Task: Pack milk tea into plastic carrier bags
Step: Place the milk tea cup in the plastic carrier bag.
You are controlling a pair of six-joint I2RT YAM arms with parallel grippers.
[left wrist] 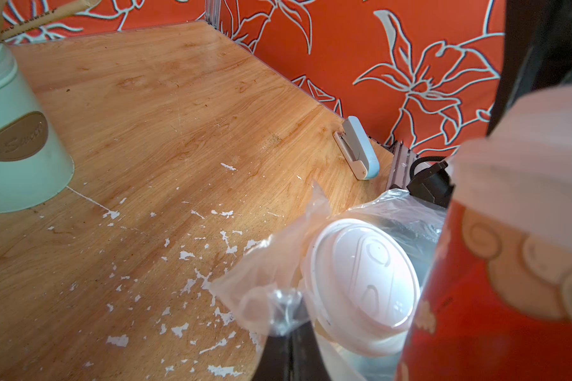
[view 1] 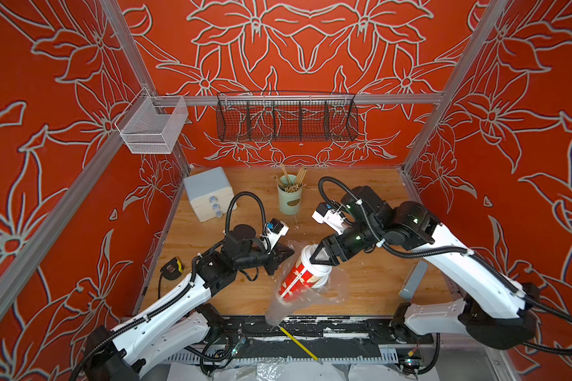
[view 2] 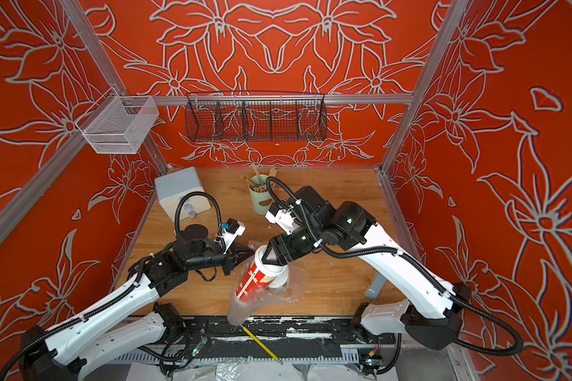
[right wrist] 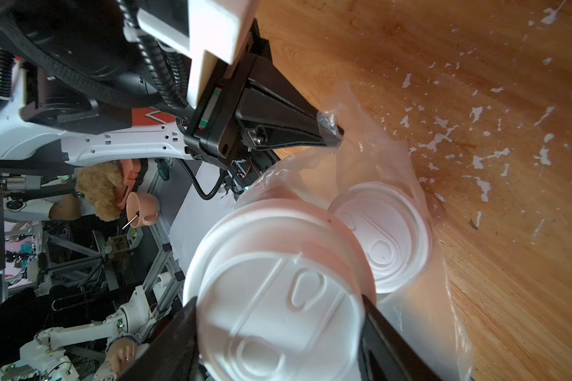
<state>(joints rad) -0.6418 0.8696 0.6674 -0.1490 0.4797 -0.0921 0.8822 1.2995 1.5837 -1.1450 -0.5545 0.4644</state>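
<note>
Now the right gripper (view 1: 318,256) clasps the red cup (view 1: 294,277) at its white lid, one jaw on either side. The cup hangs tilted, its base down inside the clear plastic bag (view 1: 278,310), which sags over the front edge of the wooden table (view 1: 377,280). Meanwhile the left gripper (right wrist: 331,133) is clenched tight on a fold of the bag's rim, and the cream cup (right wrist: 383,237) rests tilted inside the bag just beside the red one, lid showing.

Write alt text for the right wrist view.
The right gripper holds a white-lidded cup, seen lid-on, at the mouth of a clear plastic bag. A second lidded cup sits inside the bag, whose edge the left gripper pinches above the wooden table.
</note>
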